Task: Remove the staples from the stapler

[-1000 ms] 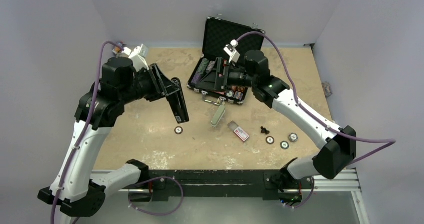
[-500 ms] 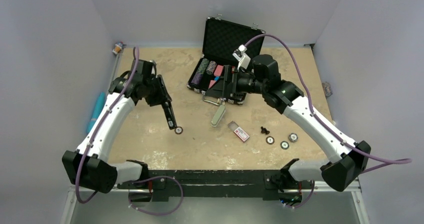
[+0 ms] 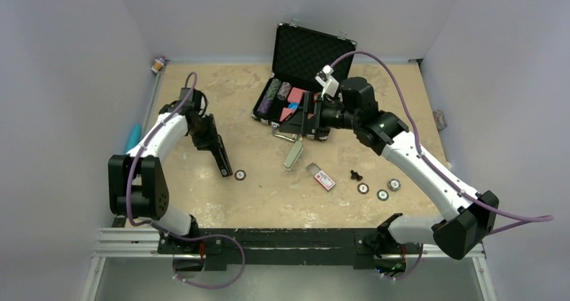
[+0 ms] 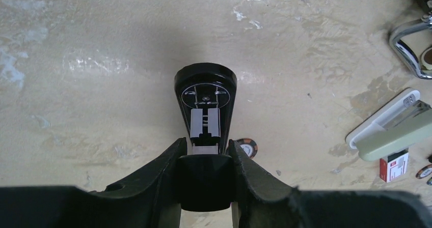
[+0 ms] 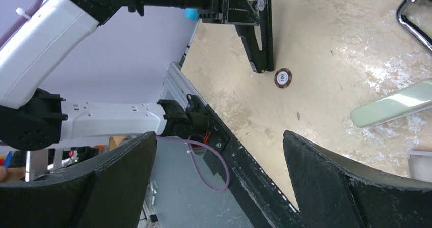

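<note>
left wrist view shows the left fingers [image 4: 163, 167] clenched on the stapler [image 4: 205, 103], nose toward the bench [image 4: 91, 45], its staple channel seemingly exposed; let go of it at the table while the right fingers [image 5: 326, 177], spread wide and holding nothing, stay away.

The stapler [image 4: 205, 93] is glossy black plastic around its rounded rim. Inside it shows bare bright metal: a silvery channel and a thin wire spring. My left gripper [image 4: 206, 145] has matt black plastic fingers [image 4: 163, 172]. My right gripper [image 5: 219, 136] has the same matt black plastic, faintly grainy. The table [image 4: 102, 45] is tan, rough and mottled, with worn pale patches that catch the light. The grey-green bar [image 4: 395, 136] is smooth with a soft sheen, over a white plastic base. The case handle [image 4: 396, 38] is polished chrome. The small box [image 4: 393, 166] bears what looks like a printed paper label.
</note>
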### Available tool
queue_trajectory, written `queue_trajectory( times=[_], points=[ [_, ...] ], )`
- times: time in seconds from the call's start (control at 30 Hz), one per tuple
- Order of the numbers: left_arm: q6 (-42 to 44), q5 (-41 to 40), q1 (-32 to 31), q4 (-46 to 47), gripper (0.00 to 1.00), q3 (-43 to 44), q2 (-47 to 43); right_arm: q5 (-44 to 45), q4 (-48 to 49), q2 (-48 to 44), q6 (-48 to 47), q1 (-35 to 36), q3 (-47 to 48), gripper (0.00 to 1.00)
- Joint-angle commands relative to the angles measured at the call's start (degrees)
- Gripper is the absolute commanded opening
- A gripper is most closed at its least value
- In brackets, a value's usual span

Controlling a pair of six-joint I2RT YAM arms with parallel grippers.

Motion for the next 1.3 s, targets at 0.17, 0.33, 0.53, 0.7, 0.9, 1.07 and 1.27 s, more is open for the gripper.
queue_trajectory(
  times=[0.17, 0.33, 0.53, 0.7, 0.9, 1.07, 1.27],
  points=[
    [4.4, 2.45, 1.91, 3.06, 0.2, 5.2, 6.6, -0.04, 1.71, -2.88, -0.08, -0.55, -1.29, 0.99],
    [4.2, 1.29, 1.88, 1.54, 0.88, 7.4, 6.25, -0.1, 1.2, -3.31, -0.69, -1.37, -1.3, 0.99],
    [4.21, 1.09, 1.92, -0.24, 0.96, 9.3, 4.64, -0.35, 1.43, -3.32, -0.93, -1.53, -1.63, 0.99],
    [4.14, 1.5, 1.95, -1.64, 0.96, 10.14, 1.77, -0.63, 1.45, -3.76, -0.94, -1.54, -1.97, 0.99],
    [3.74, 2.45, 1.88, -2.91, 0.96, 9.95, -2.55, -0.29, 1.81, -6.18, 0.01, -1.57, -3.56, 0.99],
    [3.18, 2.92, 1.84, -4.28, 0.96, 9.32, -6.93, 0.14, 2.08, -8.7, 0.74, -1.55, -5.29, 0.99],
    [2.99, 3.76, 1.67, -5.9, 0.96, 8.31, -11.37, 1.25, 1.85, -12.64, 1.87, -1.54, -8.05, 0.99]
  ],
)
